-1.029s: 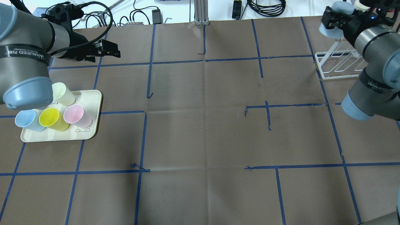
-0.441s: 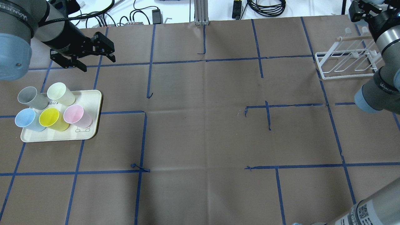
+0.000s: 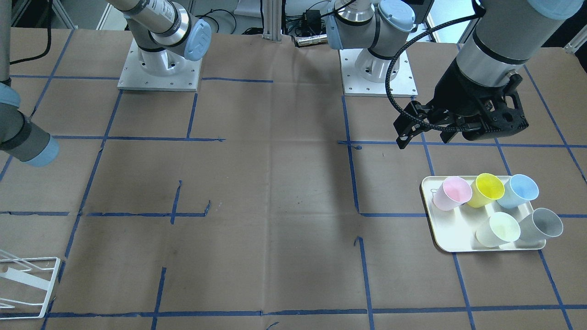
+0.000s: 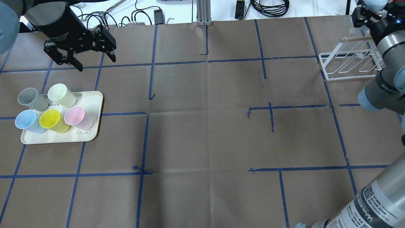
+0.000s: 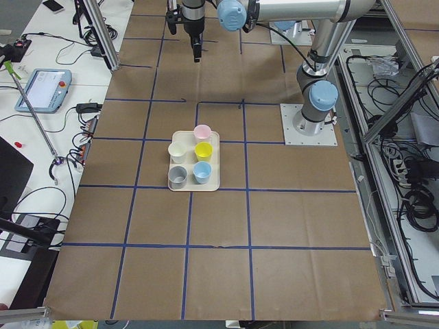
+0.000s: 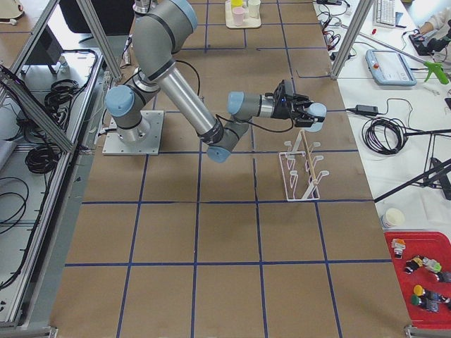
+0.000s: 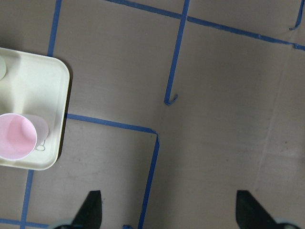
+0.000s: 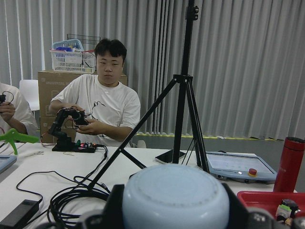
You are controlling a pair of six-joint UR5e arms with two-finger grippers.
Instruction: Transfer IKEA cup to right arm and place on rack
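Observation:
My right gripper [image 6: 304, 111] is shut on a pale blue cup [image 6: 315, 113], held in the air above the far side of the white wire rack [image 6: 303, 169]. The cup's bottom fills the lower right wrist view [image 8: 175, 195]. In the overhead view the right gripper [image 4: 364, 14] is at the top right corner, just past the rack [image 4: 348, 65]. My left gripper [image 4: 95, 62] is open and empty, hovering behind the tray; it also shows in the left wrist view [image 7: 169, 212] and the front view [image 3: 435, 137].
A cream tray [image 4: 93, 134] at the left holds grey [image 4: 28, 98], cream [image 4: 61, 95], blue [image 4: 27, 122], yellow [image 4: 52, 120] and pink [image 4: 77, 117] cups. Operators sit at a desk beyond the table's far edge [image 8: 102, 109]. Cables lie past that edge [image 4: 269, 6].
My right gripper has carried the blue cup from the rack's left side to the right and farther back. My left arm swung off the tray, uncovering the grey cup; its gripper stays open.

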